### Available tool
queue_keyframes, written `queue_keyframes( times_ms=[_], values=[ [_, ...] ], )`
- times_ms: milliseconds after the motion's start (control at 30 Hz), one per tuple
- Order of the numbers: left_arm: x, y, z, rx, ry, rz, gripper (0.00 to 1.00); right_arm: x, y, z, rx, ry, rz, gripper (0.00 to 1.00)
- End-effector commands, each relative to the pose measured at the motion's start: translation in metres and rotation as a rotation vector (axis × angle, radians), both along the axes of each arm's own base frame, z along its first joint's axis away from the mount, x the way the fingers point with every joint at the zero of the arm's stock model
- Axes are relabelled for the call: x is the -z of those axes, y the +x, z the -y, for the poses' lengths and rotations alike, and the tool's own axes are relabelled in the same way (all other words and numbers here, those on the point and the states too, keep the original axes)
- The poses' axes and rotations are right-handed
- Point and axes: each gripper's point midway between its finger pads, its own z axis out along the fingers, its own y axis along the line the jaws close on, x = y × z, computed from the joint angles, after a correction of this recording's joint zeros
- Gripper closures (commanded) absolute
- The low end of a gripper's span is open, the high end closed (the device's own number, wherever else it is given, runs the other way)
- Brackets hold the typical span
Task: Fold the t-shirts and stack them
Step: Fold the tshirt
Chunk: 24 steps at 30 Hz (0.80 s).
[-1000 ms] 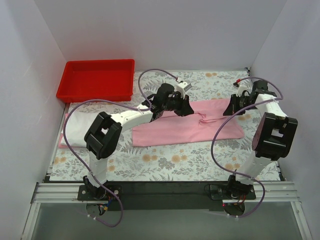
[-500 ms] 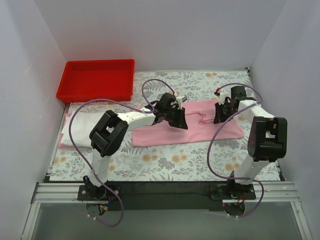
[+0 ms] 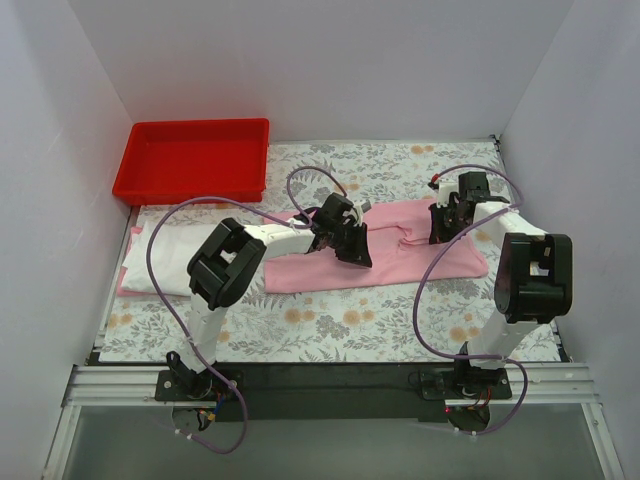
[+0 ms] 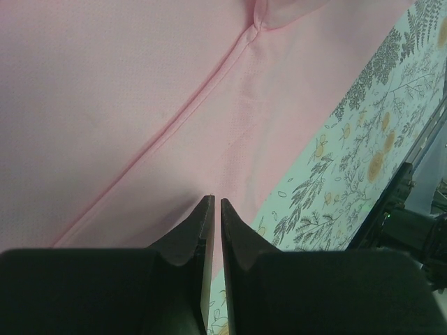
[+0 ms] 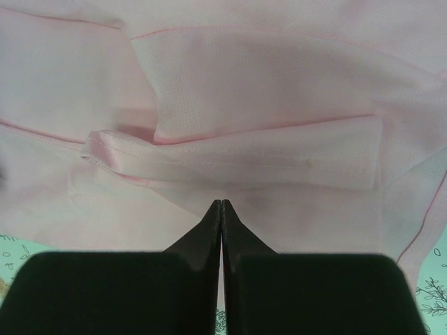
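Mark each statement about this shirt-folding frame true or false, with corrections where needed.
1. The red plastic tray stands at the far left. True.
2. The left end effector and right end effector are both above the light pink cloth t-shirt. True.
3. The right end effector's jaws stand wide open. False: they are shut.
4. The white cloth t-shirt lies inside the tray. False: it lies outside it, on the near side of the tray.

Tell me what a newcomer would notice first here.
A pink t-shirt lies spread across the middle of the floral tablecloth, with the left gripper and right gripper low over it, jaws shut. A red tray sits at the far-left corner, a white t-shirt just in front of it.
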Motion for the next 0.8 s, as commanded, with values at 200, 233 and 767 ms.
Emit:
queue_keyframes(
  times_ms=[200, 233, 767],
  values=[
    [0.005, -0.007, -0.003, -0.011, 0.008, -0.036, 0.94, 0.015, 0.004, 0.0, 0.021, -0.002, -0.023, 0.99],
    [0.006, -0.007, -0.003, -0.012, 0.01, -0.039, 0.94, 0.015, 0.004, 0.0, 0.022, -0.005, -0.024, 0.99],
    [0.02, -0.009, -0.005, -0.022, 0.027, -0.08, 0.94, -0.011, 0.037, -0.009, 0.066, 0.066, 0.065, 0.99]
  ],
)
